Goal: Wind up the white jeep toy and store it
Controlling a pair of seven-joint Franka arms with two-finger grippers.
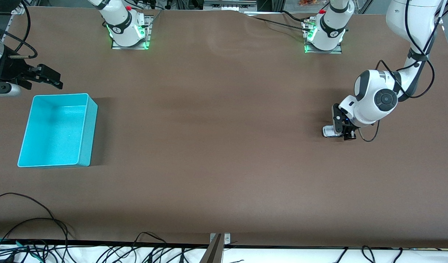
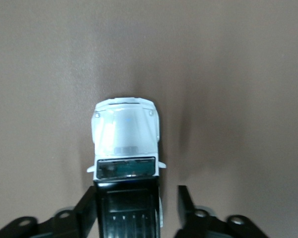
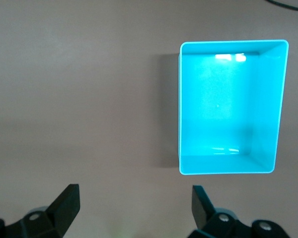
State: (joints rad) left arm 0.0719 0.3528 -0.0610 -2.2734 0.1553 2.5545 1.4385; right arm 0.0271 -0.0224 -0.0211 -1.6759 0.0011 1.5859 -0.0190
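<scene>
The white jeep toy with its black roof sits on the brown table toward the left arm's end. My left gripper is low over it and open. In the left wrist view the jeep lies between the fingers of the left gripper: one finger is against its side and the other stands a little apart. My right gripper is open and empty, waiting over the table beside the turquoise bin. The right wrist view shows the bin empty, ahead of the right gripper.
The two arm bases stand along the table edge farthest from the front camera. Cables lie along the table's nearest edge. Bare brown table stretches between the bin and the jeep.
</scene>
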